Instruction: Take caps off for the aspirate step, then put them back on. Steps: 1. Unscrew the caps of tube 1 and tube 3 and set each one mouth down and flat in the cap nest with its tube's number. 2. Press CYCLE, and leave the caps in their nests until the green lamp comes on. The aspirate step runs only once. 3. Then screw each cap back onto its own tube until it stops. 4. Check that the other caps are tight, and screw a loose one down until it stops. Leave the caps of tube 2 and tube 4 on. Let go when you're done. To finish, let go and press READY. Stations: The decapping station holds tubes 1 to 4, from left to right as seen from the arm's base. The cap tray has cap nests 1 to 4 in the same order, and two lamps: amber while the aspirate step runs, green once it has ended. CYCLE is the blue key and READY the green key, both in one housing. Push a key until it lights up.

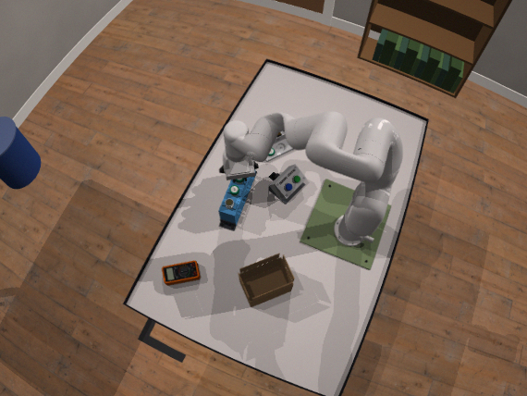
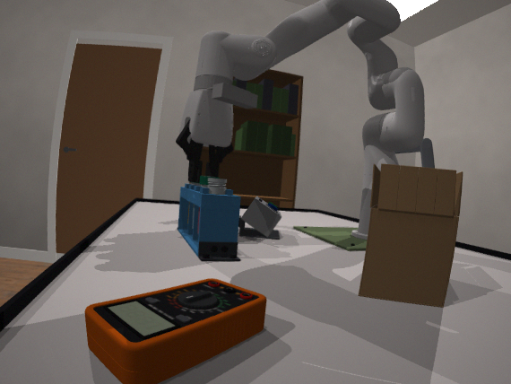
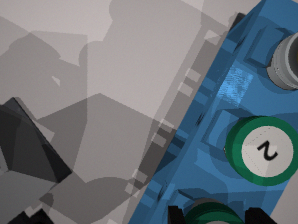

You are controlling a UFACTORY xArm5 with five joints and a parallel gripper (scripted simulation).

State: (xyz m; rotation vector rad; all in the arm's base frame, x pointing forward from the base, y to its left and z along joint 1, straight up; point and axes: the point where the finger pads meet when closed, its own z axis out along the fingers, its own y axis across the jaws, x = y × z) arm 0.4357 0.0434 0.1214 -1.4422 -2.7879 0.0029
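The blue decapping station stands left of the key housing with its blue key and green key. Tube 1 has no cap, and its grey rim is bare. The cap of tube 2 is green with a white top and sits on its tube. My gripper points straight down over the station and is shut on the green cap of tube 3, which is cut off at the bottom edge of the wrist view. The gripper also shows in the exterior view. The cap tray is mostly hidden under my arm.
An orange multimeter and an open cardboard box lie on the near part of the table. The arm's base stands on a green plate. A bookshelf stands beyond the table.
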